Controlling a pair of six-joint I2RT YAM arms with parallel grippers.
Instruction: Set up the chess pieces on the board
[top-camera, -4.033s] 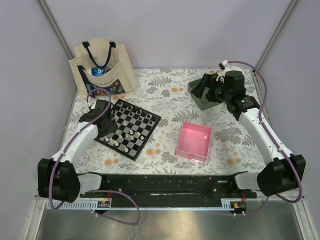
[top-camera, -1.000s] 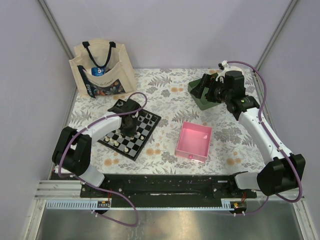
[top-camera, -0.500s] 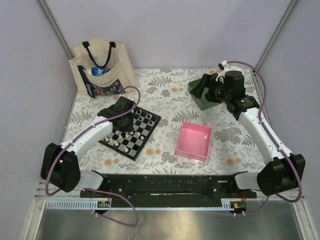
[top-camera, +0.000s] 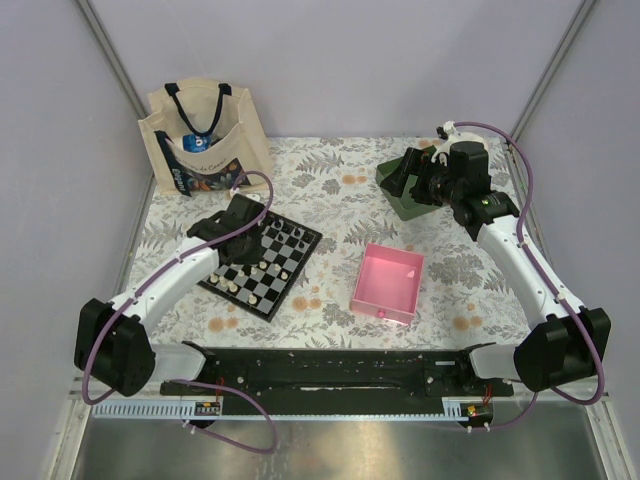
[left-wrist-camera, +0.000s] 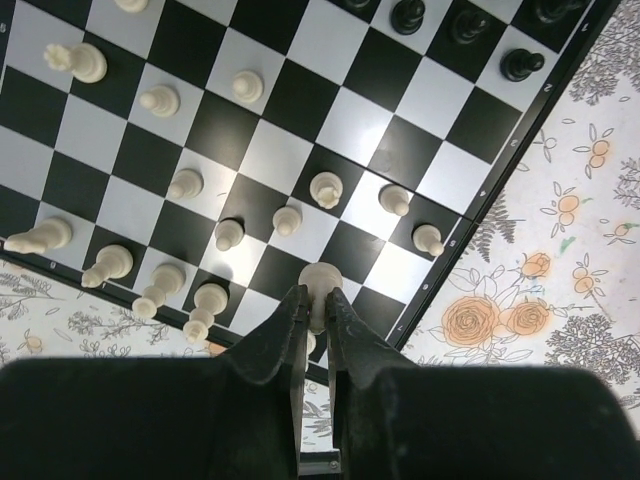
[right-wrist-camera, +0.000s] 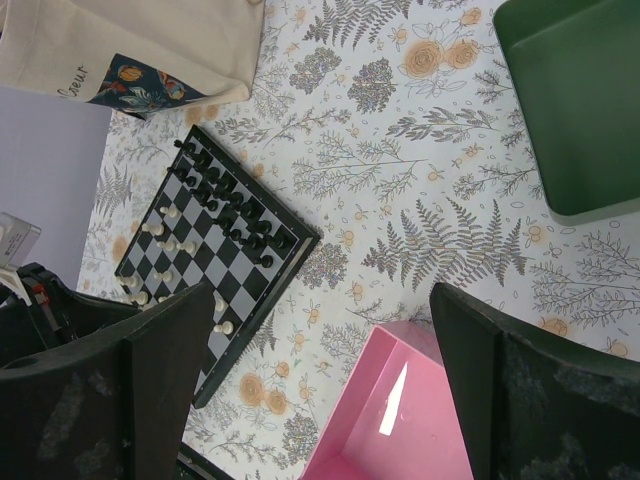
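In the left wrist view my left gripper (left-wrist-camera: 317, 300) is shut on a cream-white chess piece (left-wrist-camera: 320, 277), held above the board (left-wrist-camera: 355, 125) near its edge. Several white pieces (left-wrist-camera: 326, 188) stand scattered on the squares below, and black pieces (left-wrist-camera: 520, 65) line the far side. From above, the left gripper (top-camera: 242, 224) hovers over the board (top-camera: 281, 276). My right gripper (top-camera: 408, 178) hangs open and empty above the green tray (top-camera: 400, 203); its fingers (right-wrist-camera: 150, 380) frame the table from high up.
A pink tray (top-camera: 388, 283) lies right of the board, also seen as the pink tray (right-wrist-camera: 400, 420) below the right wrist. A canvas bag (top-camera: 205, 135) stands at the far left corner. Flowered cloth (top-camera: 330, 190) covers the table.
The left arm has moved rightward over the board and closed on the white piece. The right arm has stayed still.
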